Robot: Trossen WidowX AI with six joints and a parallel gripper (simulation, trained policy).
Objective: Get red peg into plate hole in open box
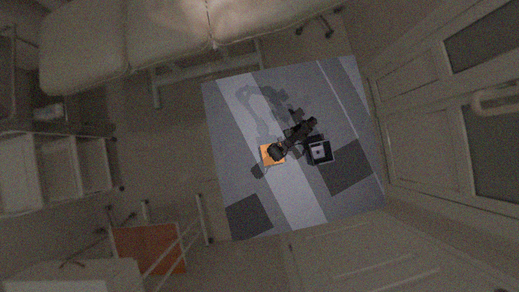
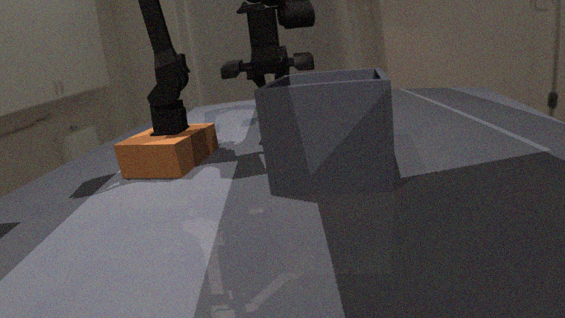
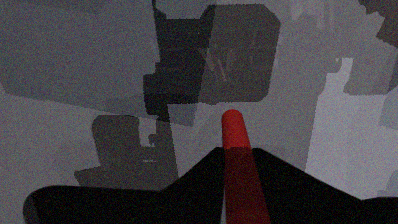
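The red peg (image 3: 235, 131) stands out past the fingertips in the wrist view, its far end free. My gripper (image 3: 237, 156) (image 2: 270, 78) is shut on it, one dark finger on each side. In the exterior view my gripper is behind the open grey box (image 2: 329, 144) (image 1: 326, 161), whose wall hides the fingertips and the peg. Whether the peg touches the table cannot be told. The pale plate (image 1: 315, 155) with its dark hole shows at the bottom of the box in the top view, with no peg in it.
The arm's base stands on an orange block (image 1: 265, 162) (image 2: 146, 161) to the left of the box. Shadows of the arm and dark patches lie on the grey table (image 1: 234, 166) (image 2: 255, 247). The box's tall walls stand close to my gripper.
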